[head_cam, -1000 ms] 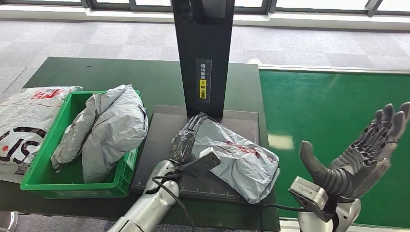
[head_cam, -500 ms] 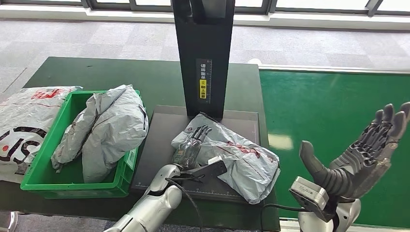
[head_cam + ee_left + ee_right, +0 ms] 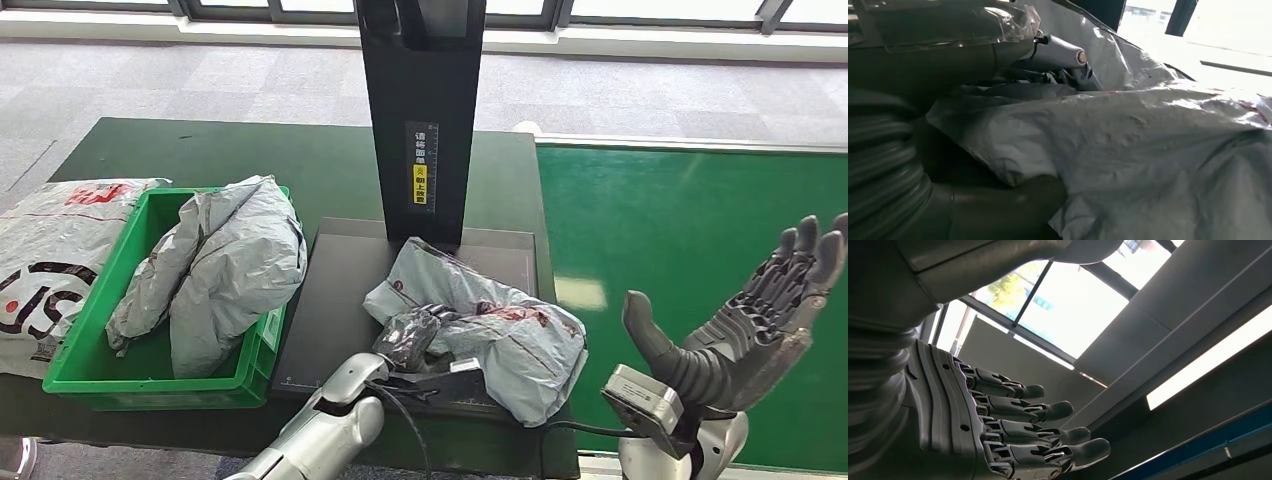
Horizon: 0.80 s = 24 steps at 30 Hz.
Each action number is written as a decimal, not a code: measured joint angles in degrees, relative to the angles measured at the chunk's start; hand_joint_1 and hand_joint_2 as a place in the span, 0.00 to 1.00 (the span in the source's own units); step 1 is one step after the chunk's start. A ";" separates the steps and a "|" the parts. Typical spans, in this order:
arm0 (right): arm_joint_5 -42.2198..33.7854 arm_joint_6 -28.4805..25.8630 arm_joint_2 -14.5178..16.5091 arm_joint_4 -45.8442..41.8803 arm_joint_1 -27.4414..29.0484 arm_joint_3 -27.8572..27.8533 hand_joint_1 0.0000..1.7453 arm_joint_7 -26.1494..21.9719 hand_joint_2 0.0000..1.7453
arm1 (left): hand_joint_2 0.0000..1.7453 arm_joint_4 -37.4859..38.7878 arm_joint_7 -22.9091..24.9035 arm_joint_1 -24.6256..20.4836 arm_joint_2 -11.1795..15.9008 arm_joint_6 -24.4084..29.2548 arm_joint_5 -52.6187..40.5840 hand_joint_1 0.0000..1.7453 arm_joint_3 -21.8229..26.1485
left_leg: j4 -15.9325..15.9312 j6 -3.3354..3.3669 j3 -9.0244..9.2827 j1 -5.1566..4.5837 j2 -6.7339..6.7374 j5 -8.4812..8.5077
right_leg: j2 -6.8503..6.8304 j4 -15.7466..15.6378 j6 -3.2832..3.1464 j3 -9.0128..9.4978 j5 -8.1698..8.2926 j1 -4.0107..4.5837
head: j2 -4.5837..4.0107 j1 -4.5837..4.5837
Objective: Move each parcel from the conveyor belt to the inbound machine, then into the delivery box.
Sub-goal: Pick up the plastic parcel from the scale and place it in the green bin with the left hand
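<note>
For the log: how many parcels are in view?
3 at least. One on the machine tray, held by the left hand: parcel. One bulky grey parcel in the green box, possibly two bundled. One left of the box.

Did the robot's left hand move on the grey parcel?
Yes. The left hand has pulled back toward the robot, away from the black post, and now grips the grey parcel near its front edge.

Grey carpet-tiled floor (image 3: 200, 80) lit by daylight, dark-framed window strip (image 3: 620, 12) set along the far wall, dark green table (image 3: 250, 155) placed before it.
</note>
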 joint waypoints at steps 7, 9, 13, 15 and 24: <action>-0.08 0.00 0.00 0.02 -0.01 -0.32 0.00 0.00 1.00 | 1.00 0.63 -0.63 -0.64 0.00 -1.33 -1.39 1.00 -0.86 | 0.00 0.01 0.03 0.00 -0.01 -0.01 | -0.01 0.00 0.00 0.06 0.00 0.00 | 0.00 0.00; -0.08 0.00 0.00 0.02 -0.01 -0.37 0.00 0.00 1.00 | 1.00 0.75 -0.66 -0.73 0.00 -1.38 -1.48 1.00 -1.00 | 0.00 0.01 0.04 0.00 0.00 -0.01 | -0.01 0.00 0.00 0.06 0.00 0.00 | 0.00 0.00; -0.08 0.00 0.01 0.02 -0.01 -0.45 0.00 0.00 1.00 | 1.00 0.96 -0.67 -0.76 0.00 -1.57 -1.52 1.00 -1.10 | 0.00 0.01 0.05 0.00 0.00 -0.01 | -0.01 0.00 0.00 0.07 0.00 0.00 | 0.00 0.00; -0.08 0.00 0.01 0.02 -0.01 -0.48 0.00 0.00 1.00 | 1.00 1.07 -0.67 -0.76 0.00 -1.65 -1.52 1.00 -1.11 | 0.00 0.01 0.06 0.00 0.00 -0.01 | -0.01 0.00 0.00 0.07 0.00 0.00 | 0.00 0.00; 0.43 0.00 0.02 0.02 -0.01 -0.98 0.00 0.25 1.00 | 1.00 1.02 -0.95 -0.56 0.00 3.80 -0.81 1.00 -1.09 | 0.00 0.01 0.05 0.00 0.00 -0.01 | -0.01 0.00 0.00 0.06 0.00 0.00 | 0.00 0.00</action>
